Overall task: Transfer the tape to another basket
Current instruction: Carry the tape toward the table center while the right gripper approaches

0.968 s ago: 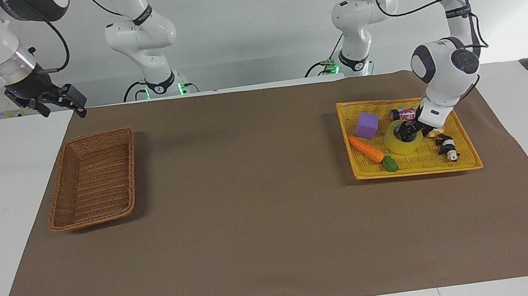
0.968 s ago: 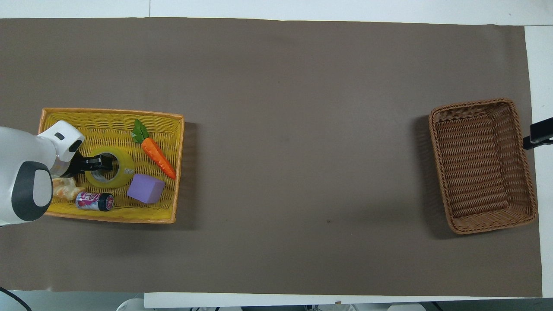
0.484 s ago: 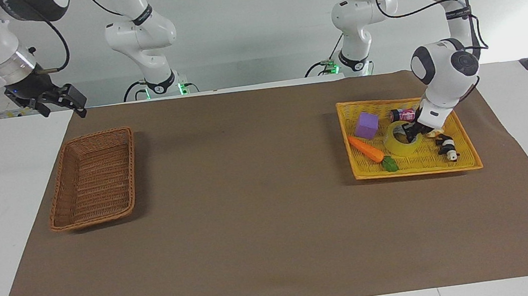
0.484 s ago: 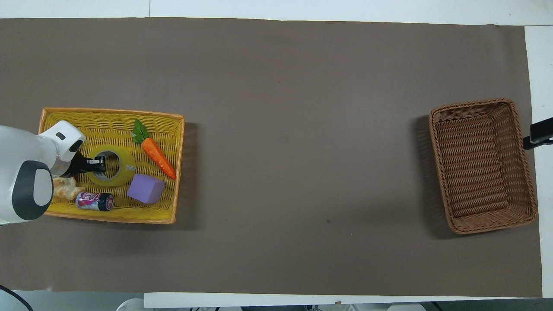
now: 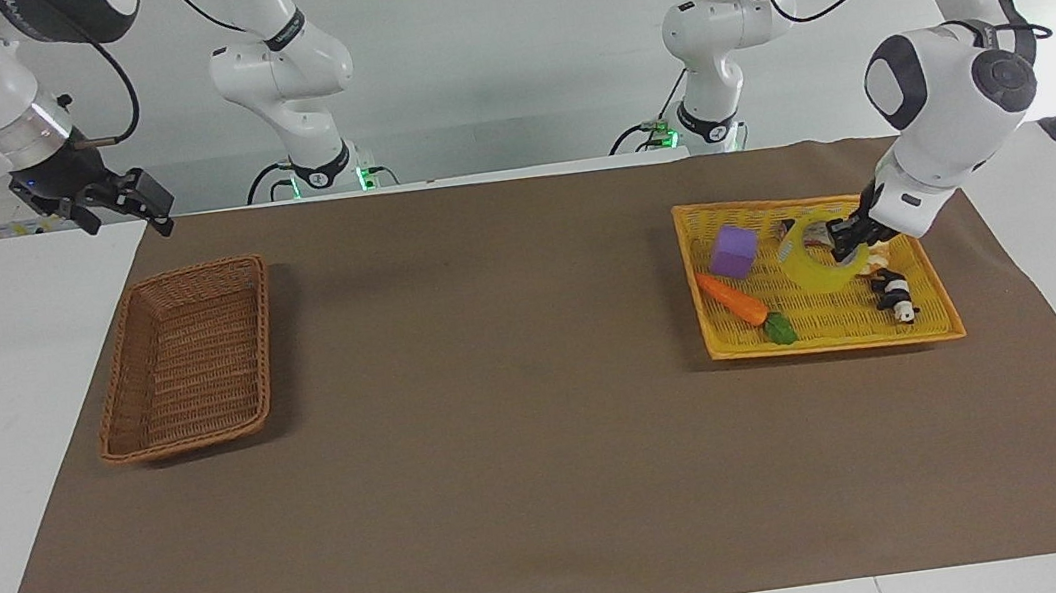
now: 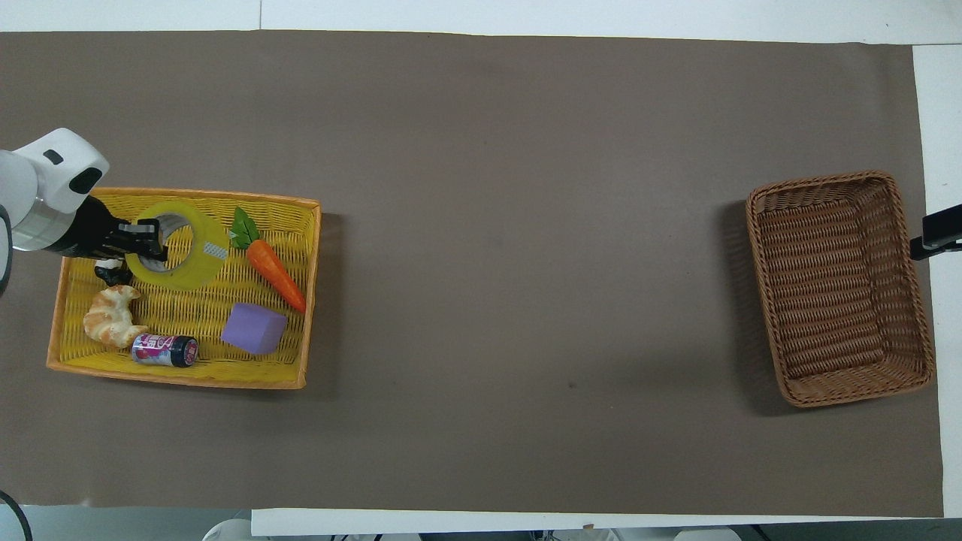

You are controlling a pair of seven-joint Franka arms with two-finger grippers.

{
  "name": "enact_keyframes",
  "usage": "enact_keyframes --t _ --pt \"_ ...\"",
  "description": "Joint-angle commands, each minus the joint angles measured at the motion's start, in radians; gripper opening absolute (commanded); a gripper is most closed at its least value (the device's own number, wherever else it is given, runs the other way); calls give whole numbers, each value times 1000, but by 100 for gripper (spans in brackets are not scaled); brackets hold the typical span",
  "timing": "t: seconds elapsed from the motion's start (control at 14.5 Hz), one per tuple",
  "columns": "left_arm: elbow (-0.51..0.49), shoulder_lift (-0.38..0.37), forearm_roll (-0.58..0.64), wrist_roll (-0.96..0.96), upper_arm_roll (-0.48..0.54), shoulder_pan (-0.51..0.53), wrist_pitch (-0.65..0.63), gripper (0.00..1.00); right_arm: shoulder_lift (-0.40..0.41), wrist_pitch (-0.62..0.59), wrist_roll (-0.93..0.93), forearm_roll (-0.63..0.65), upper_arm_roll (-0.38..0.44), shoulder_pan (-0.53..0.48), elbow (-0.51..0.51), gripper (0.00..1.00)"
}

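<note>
The left gripper [image 5: 845, 235], clamped on the tape's [image 5: 820, 256] rim, is holding it over the yellow basket [image 5: 935, 325]; next it needs carrying across to the brown basket [image 5: 118, 443], where the right gripper [image 5: 113, 201] is waiting.

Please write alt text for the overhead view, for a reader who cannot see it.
The left pincer holds a roll of yellow tape lifted over a yellow basket that contains a carrot, purple block, can and croissant. A brown basket sits at the right arm's end of the table.

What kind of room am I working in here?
Probably a robot lab bench: a white table under a brown mat, toy props in a yellow basket, and plain white walls.
</note>
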State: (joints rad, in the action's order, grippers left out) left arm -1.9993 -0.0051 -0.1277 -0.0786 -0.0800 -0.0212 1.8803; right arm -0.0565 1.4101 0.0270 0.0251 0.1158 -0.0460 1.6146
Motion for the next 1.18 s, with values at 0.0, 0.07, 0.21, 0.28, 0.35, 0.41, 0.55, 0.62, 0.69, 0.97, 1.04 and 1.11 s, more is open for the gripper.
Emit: enact_keyframes --t 0.0,0.07,0.21,0.28,0.35,0.41,0.55,0.62,0.69,0.97,1.04,1.11 --pt "8 -13 -134 -151 8 -152 9 0 -14 -6 -18 -1 -1 -3 13 99" --pt "8 -13 -209 -165 8 -207 54 0 -14 -6 -18 -1 -1 -3 11 99" --pt "8 -13 -302 -212 8 -337 135 0 -14 -6 -18 -1 -1 -3 11 99" --pt "8 -13 -306 -280 9 -418 172 0 -14 -6 -18 -1 -1 -3 11 99" --pt "14 -10 -308 -329 6 -460 203 0 -14 -6 -18 -1 -1 -3 13 99" --pt "25 -9 -312 -332 5 -474 203 0 -14 -6 -18 -1 1 -3 11 99" --pt "30 -13 -387 -334 -1 -522 168 0 -14 -6 -18 -1 -1 -3 11 99" --pt "36 -13 -413 -332 -1 -534 168 0 -14 -6 -18 -1 1 -3 11 99" --pt "51 -9 -441 -329 -1 -543 181 0 -14 -6 -18 -1 -1 -3 13 99" --pt "88 2 -443 -325 2 -559 178 0 -14 -6 -18 -1 -1 -3 13 99" --pt "88 2 -440 -331 2 -559 177 0 -14 -6 -18 -1 1 -3 13 99" --pt "93 2 -437 -326 3 -554 159 0 -14 -6 -18 -1 -1 -3 11 99"
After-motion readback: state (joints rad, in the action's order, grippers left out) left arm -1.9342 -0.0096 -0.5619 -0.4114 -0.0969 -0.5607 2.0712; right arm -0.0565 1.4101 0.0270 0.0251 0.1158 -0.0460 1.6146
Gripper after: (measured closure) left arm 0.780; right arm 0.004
